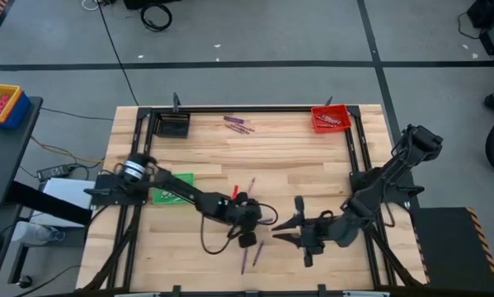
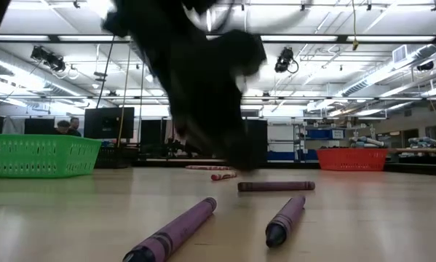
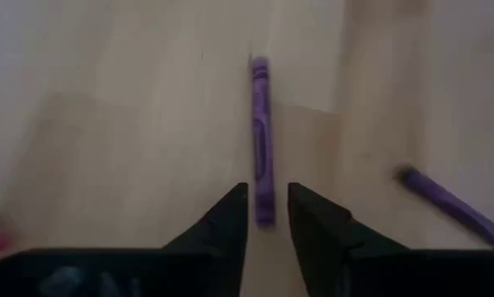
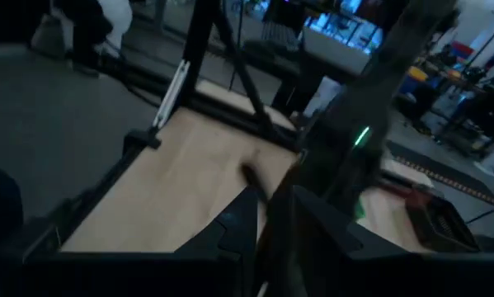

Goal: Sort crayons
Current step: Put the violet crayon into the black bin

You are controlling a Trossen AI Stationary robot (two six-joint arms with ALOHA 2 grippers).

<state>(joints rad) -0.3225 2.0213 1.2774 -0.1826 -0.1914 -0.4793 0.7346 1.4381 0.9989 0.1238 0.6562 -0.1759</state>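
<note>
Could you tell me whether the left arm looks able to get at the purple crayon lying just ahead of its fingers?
Probably yes. In the left wrist view the purple crayon lies on bare wood with one end already between the left gripper's parted fingers, and nothing stands in the way.

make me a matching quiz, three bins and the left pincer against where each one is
1 red bin
2 black bin
3 green bin
4 left pincer

a top left corner of the table, high view
b astride a purple crayon
c top right corner, high view
d left half, away from the corners

Pairs: 1-c, 2-a, 3-d, 4-b
</note>
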